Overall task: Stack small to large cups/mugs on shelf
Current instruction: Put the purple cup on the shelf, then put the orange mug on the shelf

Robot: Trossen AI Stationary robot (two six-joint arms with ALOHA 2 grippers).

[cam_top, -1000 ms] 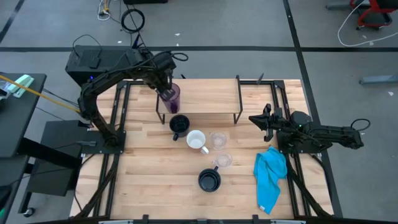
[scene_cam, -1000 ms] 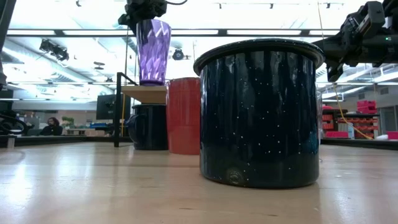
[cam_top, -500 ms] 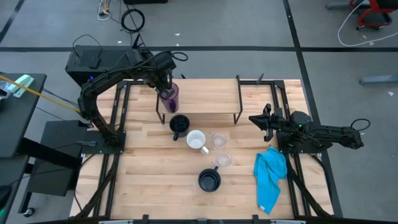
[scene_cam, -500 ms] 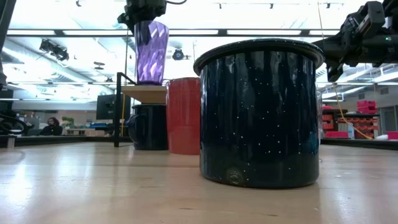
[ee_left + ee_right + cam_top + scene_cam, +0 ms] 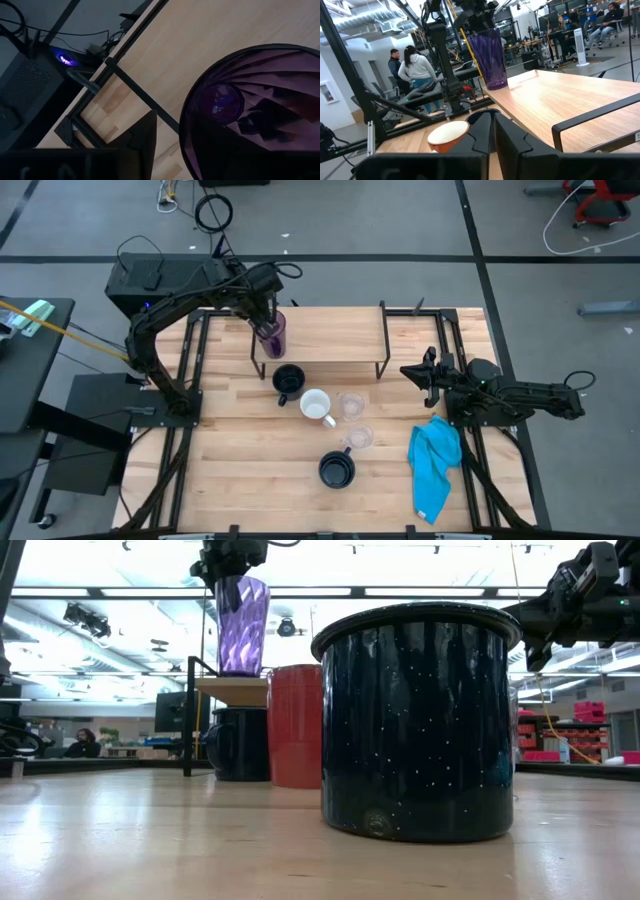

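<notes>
**Purple tumbler at the left end of the shelf**

Grey floor with dark tape lines surrounds the wooden table [image 5: 240, 480], and the shelf [image 5: 330, 340], a pale plank on thin black legs, stands along the table's far side.

1. Position. My left gripper [image 5: 265, 323] is over the left end of the shelf with the purple tumbler [image 5: 243, 625] standing under it. In the low view the tumbler's base sits on the plank.

2. Gripper state. The left gripper is part open around the tumbler's rim, one finger [image 5: 142, 142] outside the wall and the other down inside. My right gripper [image 5: 424, 372] waits above the table's right side, fingers together and empty.

3. Appearance. The tumbler is translucent purple, faceted, tall and tapering toward the base, open end up.

4. Handling. I judge it to be light, rigid plastic with a faceted wall. A rim pinch gives little leverage, so it may swing or tilt; a narrow base on a tall body tips easily. Set it flat before letting go.

5. Remaining items. On the table below the shelf: a dark mug [image 5: 288, 379], a white-and-orange mug [image 5: 316, 406], two clear glasses [image 5: 351, 405] and a second dark mug [image 5: 336, 470].
</notes>
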